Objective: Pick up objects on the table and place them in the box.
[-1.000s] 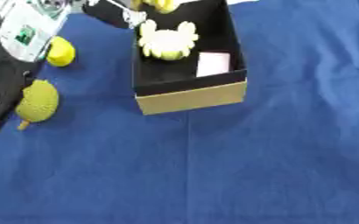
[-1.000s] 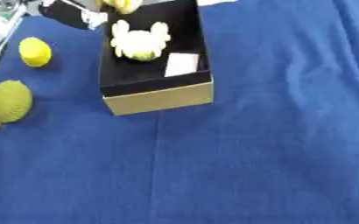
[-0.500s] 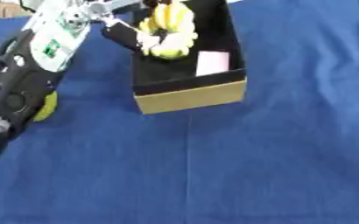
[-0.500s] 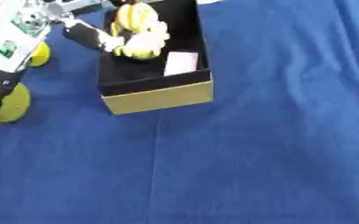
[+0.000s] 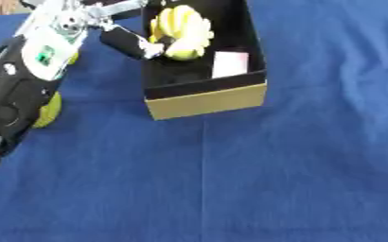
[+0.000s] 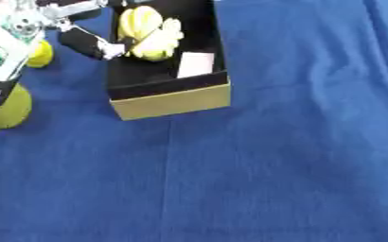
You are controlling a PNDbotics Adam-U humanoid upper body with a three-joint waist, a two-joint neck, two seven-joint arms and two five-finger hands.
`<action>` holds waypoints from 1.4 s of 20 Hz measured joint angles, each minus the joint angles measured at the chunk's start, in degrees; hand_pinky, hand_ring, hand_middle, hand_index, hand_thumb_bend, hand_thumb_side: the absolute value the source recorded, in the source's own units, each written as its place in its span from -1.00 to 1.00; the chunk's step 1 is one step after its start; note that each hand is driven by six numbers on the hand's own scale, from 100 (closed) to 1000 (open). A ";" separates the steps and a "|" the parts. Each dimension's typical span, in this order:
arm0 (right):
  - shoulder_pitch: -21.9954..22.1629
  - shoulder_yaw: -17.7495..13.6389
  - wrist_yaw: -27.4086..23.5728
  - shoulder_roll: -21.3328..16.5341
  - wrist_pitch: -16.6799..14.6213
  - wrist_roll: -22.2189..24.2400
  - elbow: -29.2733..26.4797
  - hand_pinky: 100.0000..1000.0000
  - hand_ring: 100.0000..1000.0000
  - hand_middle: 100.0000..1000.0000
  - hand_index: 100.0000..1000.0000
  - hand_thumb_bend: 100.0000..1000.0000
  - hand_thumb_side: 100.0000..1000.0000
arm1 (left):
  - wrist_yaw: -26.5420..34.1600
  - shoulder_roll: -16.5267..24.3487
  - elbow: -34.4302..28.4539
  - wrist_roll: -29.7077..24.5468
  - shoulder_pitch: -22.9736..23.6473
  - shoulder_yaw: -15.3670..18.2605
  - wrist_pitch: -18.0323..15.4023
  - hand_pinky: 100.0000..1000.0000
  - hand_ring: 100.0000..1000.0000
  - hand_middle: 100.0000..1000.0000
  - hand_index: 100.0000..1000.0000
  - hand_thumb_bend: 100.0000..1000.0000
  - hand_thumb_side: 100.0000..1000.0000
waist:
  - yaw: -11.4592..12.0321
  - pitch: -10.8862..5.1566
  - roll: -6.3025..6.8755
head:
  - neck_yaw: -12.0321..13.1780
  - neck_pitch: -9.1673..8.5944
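Two yellow-green fruits [image 6: 11, 108] lie on the blue tabletop [image 6: 272, 165] just left of the box [image 6: 168, 97], under the left hand [image 5: 106, 26] (nearer; right unseen), whose fingers [image 5: 135, 45] reach straight over the rim, touching a ridged yellow object inside.

An open black box [image 5: 206, 97] with a tan front wall is sitting on blue cloth; a pale crab-shaped toy, a ridged yellow object [image 6: 152, 33] and a pale pink card [image 6: 196, 64] are lying inside, two yellow-green fruits [image 6: 38, 53] [image 6: 11, 109] waiting left of it
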 measured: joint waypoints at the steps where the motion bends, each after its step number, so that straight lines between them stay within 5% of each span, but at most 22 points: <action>1: -0.01 0.00 -0.04 0.05 0.05 -0.02 0.00 0.43 0.50 0.38 0.52 -1.00 -0.56 | 0.70 0.00 -0.10 -0.08 0.05 0.10 0.11 0.68 0.52 0.56 0.80 -0.69 -0.02 | 0.10 -0.01 -0.08 | -0.04 0.07; 8: -0.01 -0.02 -0.52 0.83 0.44 0.05 0.00 0.42 0.49 0.38 0.52 -1.00 -0.47 | 4.05 0.04 -1.10 -0.84 0.44 0.37 -0.28 0.70 0.56 0.64 0.87 -0.29 0.11 | 0.14 -0.11 -0.33 | -0.26 0.23; 11: -0.01 -0.02 -0.98 1.07 0.55 -0.03 0.00 0.42 0.49 0.38 0.52 -1.00 -0.45 | 4.89 0.04 -1.44 -0.92 0.46 0.38 -0.47 0.71 0.56 0.65 0.89 -0.30 0.10 | 0.14 -0.11 -0.34 | -0.26 0.27; 13: -0.01 -0.02 -1.15 1.17 0.70 -0.10 0.00 0.42 0.49 0.38 0.52 -1.00 -0.43 | 5.36 0.04 -1.76 -0.98 0.49 0.38 -0.58 0.68 0.52 0.57 0.83 -0.47 -0.12 | 0.14 -0.11 -0.34 | -0.27 0.31; 17: 0.79 -0.36 -1.47 1.49 0.94 -0.28 0.00 0.42 0.49 0.38 0.52 -1.00 -0.42 | 4.65 1.12 -3.06 0.59 1.86 0.79 0.50 0.64 0.47 0.43 0.69 -0.49 -0.32 | 1.43 -0.57 -0.32 | -0.74 1.05; 28: 3.01 -1.41 -0.91 1.55 2.16 -2.18 0.00 0.42 0.49 0.38 0.52 -1.00 -0.42 | 2.92 18.82 -18.83 6.34 23.72 1.66 5.31 0.63 0.50 0.42 0.70 -0.14 -0.23 | 6.00 -2.25 -0.79 | -4.39 2.79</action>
